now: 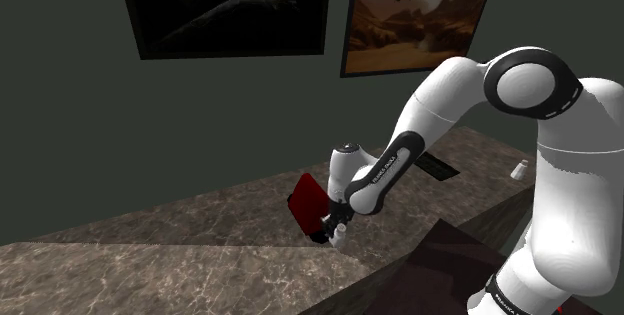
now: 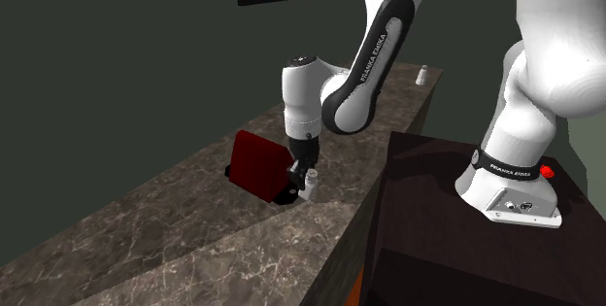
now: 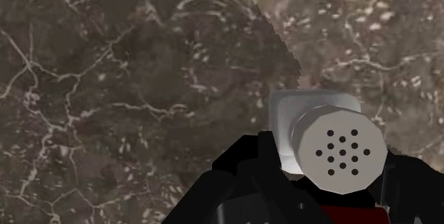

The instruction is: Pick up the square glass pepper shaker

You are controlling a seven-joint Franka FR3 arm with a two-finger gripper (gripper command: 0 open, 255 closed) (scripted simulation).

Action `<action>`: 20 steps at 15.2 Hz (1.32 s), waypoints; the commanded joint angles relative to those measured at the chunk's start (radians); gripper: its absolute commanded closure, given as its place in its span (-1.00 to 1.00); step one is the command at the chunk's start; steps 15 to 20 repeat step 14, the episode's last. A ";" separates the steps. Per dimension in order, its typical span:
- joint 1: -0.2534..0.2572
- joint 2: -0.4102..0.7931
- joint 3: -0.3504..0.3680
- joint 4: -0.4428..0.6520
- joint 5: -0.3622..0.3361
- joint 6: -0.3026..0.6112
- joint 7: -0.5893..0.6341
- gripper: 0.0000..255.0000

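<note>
Marble, brown with pale veins, makes up the long stone counter (image 2: pixel 175 226) that carries everything else. On it stands a dark red flat rectangular box (image 2: pixel 258 163), tipped at a slant. The white arm (image 2: pixel 374 51) bends down over the counter, and its all-black two-finger gripper (image 2: pixel 297 176) points downward just beside the red box, on the side nearer the dark brown stand (image 2: pixel 437 246).

The square pale grey pepper shaker (image 3: pixel 340 151), with clear-looking walls and a round grey cap pierced by a cluster of small holes, sits between the black fingers (image 3: pixel 245 166). They are drawn in narrow and clasp it from both sides. It lies right next to the red box and is tilted, so the wrist view catches both its cap and one wall. Whether its base touches the marble cannot be told.

Well apart from the red box, at the counter's far end, stands a second small white shaker (image 2: pixel 422 76). On the dark wall above the box hang a black-framed dark painting (image 1: pixel 225 3) and a brown landscape painting (image 1: pixel 415 13).
</note>
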State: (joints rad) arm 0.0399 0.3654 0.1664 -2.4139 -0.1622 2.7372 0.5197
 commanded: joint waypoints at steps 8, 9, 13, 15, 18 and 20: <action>-0.025 -0.127 0.038 -0.016 0.057 -0.109 -0.039 1.00; -0.027 -0.141 0.041 -0.016 0.063 -0.122 -0.044 1.00; -0.032 -0.183 0.049 -0.017 0.083 -0.162 -0.058 1.00; -0.032 -0.183 0.049 -0.017 0.083 -0.163 -0.058 1.00; -0.032 -0.183 0.049 -0.017 0.083 -0.163 -0.058 1.00; -0.032 -0.183 0.049 -0.017 0.083 -0.163 -0.058 1.00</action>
